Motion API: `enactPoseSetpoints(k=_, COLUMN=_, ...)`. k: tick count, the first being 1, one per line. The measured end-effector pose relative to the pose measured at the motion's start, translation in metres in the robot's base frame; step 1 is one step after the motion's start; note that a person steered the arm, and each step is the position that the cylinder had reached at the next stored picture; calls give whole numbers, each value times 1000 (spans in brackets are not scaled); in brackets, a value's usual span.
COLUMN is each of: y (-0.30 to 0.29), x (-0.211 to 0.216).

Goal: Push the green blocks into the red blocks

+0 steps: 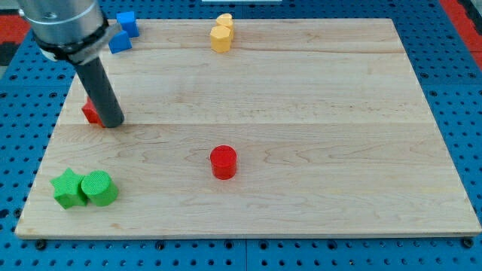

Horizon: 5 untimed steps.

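Resting on the wooden board (301, 90), my tip (112, 124) holds nothing and touches a red block (91, 113) just to its left, mostly hidden, shape unclear. Below it, near the board's bottom-left corner, the green star (68, 188) and green cylinder (99, 188) touch, their pair running left-right. The red cylinder (224, 162) stands upright, well right and lower.
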<state>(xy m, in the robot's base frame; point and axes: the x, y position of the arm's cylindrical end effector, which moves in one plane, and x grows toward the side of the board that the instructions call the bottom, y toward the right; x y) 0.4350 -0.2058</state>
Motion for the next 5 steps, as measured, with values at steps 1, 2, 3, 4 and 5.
enactPoseSetpoints(k=1, y=53, x=-9)
enactPoseSetpoints(k=2, y=186, x=17)
enactPoseSetpoints(k=3, y=295, x=79)
enactPoseSetpoints(k=4, y=256, x=112)
enactPoseSetpoints(k=5, y=197, x=83)
